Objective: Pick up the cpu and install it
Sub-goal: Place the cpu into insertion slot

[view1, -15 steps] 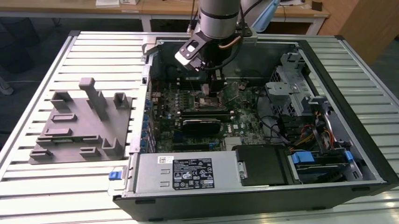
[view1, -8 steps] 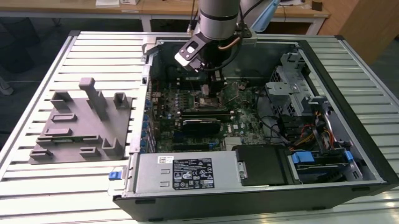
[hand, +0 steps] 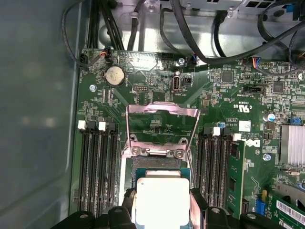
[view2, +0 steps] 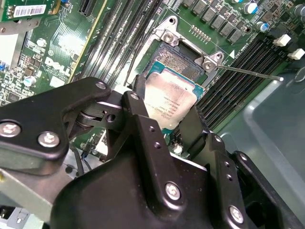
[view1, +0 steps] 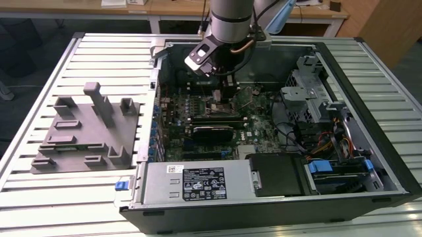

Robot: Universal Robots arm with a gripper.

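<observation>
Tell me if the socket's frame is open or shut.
Open: the frame is flipped back off the socket, and the claw holds the cpu over it.

The exterior view looks steeply down from high and well back, over the open case (view1: pixel 264 212) on the worktop (view1: pixel 105 54). Both wrist views sit close above the motherboard (hand: pixel 224 95), looking past the hand (view2: pixel 164 106) from opposite sides. They share the socket (hand: pixel 159 152) and cpu (hand: pixel 162 200), which the exterior view sees small, deep in the case.
</observation>
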